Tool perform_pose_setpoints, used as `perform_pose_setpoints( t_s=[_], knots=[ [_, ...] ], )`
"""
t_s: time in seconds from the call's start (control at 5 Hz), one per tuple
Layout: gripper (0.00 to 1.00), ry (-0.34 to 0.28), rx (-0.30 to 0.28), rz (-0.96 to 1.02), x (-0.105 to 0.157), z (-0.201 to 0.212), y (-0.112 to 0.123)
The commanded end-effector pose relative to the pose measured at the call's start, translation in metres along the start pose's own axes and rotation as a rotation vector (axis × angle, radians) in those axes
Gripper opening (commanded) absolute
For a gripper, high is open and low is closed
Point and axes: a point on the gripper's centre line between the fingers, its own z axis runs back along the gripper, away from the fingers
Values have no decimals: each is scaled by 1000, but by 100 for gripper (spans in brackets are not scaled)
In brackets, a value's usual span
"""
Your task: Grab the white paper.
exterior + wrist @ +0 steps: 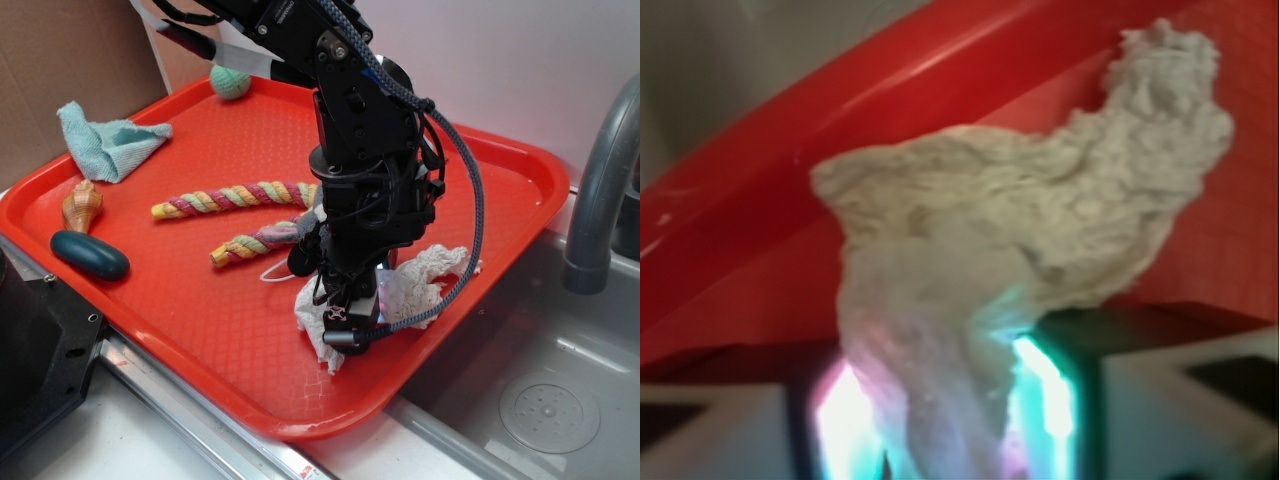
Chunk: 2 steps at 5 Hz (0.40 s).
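The white paper [432,272] lies crumpled near the front right of the red tray [200,320], one tail trailing toward the tray's front rim. My gripper [345,322] points straight down into its middle. In the wrist view the white paper [1040,220] narrows into a strand that runs between my two glowing fingers [1048,400], and the gripper [945,415] is shut on it. The rest of the paper spreads out over the tray floor [760,290] beyond the fingertips.
Two braided rope toys [235,197] [250,245] lie just left of the arm. A light-blue cloth [105,140], a shell-like toy [82,205], a dark teal oval [90,255] and a green ball [231,82] sit further left. A steel sink [540,400] and faucet [600,190] stand at right.
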Motion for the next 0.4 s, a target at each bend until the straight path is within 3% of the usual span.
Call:
perform_pose_setpoints(
  t_s=[0.0,0.2],
  knots=[
    [0,-34,44,122,-23,29,-13],
    [0,-43,117,369,-73,80,-17]
  ],
)
